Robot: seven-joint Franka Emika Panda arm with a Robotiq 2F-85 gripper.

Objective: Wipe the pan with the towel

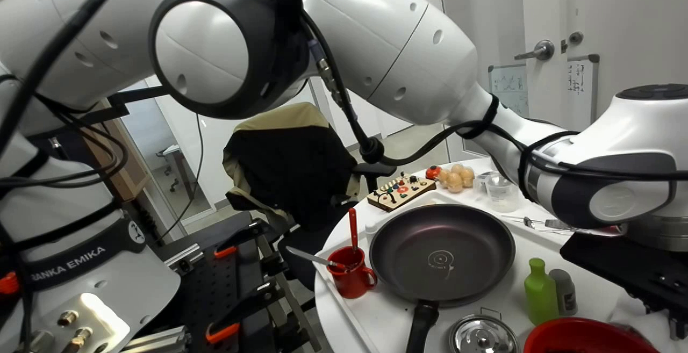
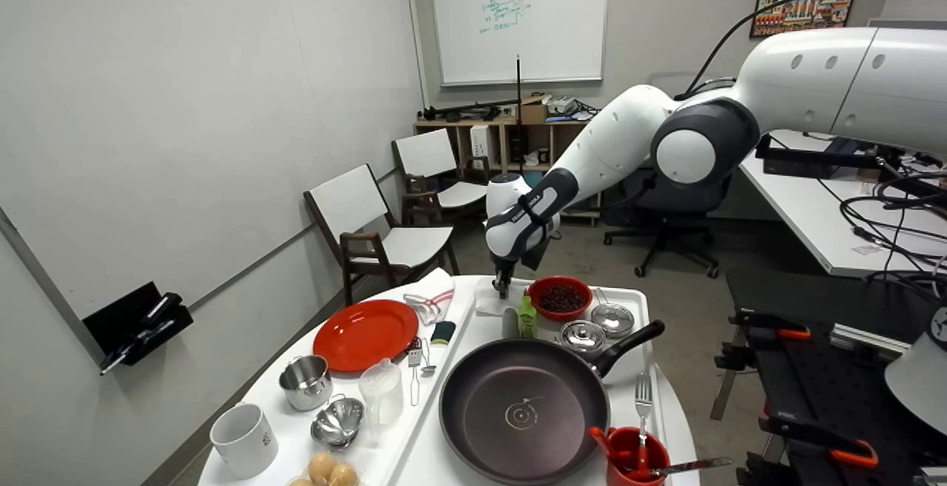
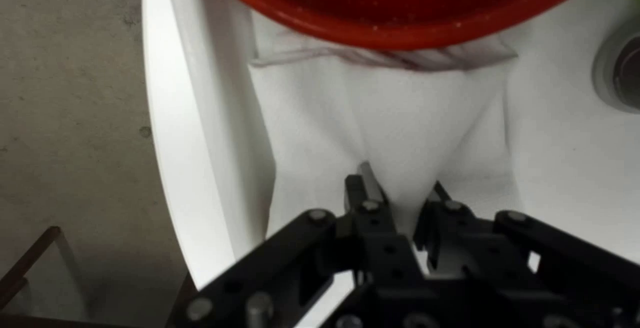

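Note:
The dark non-stick pan lies upright on the white tray, and it also shows in an exterior view. Its inside holds nothing visible. The white towel, with red stripes along one edge, lies on the tray in the wrist view, partly under the red bowl's rim. It also shows in an exterior view. My gripper points down at the towel, its fingers on both sides of a raised fold that bunches between them. The gripper is at the tray's far end from the pan in an exterior view.
A red bowl of dark beans stands beside the towel. A green bottle, a grey shaker and metal lids stand between towel and pan. A red mug with cutlery and a red plate flank the pan.

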